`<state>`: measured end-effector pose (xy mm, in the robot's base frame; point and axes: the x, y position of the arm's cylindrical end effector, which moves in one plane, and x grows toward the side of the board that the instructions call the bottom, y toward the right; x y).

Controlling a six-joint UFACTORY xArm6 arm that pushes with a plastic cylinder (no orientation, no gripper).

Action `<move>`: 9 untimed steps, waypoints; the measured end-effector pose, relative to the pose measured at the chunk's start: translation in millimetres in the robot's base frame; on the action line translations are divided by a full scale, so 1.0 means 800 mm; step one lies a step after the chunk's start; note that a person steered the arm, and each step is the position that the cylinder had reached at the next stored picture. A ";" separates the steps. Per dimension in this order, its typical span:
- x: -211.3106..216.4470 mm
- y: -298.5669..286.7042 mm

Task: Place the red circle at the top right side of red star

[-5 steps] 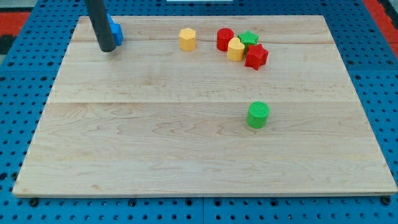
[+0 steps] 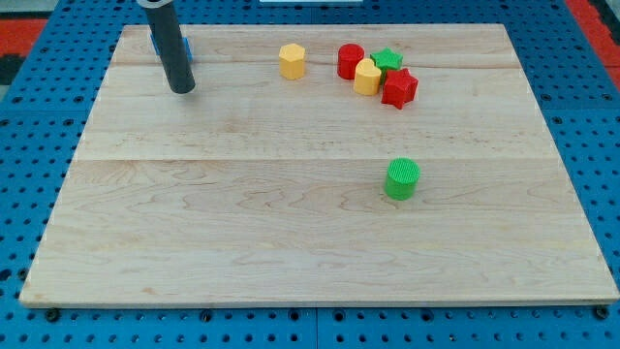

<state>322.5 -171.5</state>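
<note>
The red circle stands near the view's top, right of centre. A yellow heart-like block touches it on its lower right. The red star lies just right of the yellow one, and a green star sits above it. My tip rests on the board at the view's upper left, far left of the red circle. A blue block is mostly hidden behind the rod.
A yellow hexagon block stands left of the red circle. A green cylinder stands lower down, right of centre. The wooden board lies on a blue pegboard.
My tip has moved a little right and toward the view's bottom, away from the blue block, which the rod now covers more. No block has moved.
</note>
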 end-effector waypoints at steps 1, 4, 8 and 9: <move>0.033 0.027; -0.026 0.259; -0.132 0.281; -0.157 0.329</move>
<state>197.2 91.6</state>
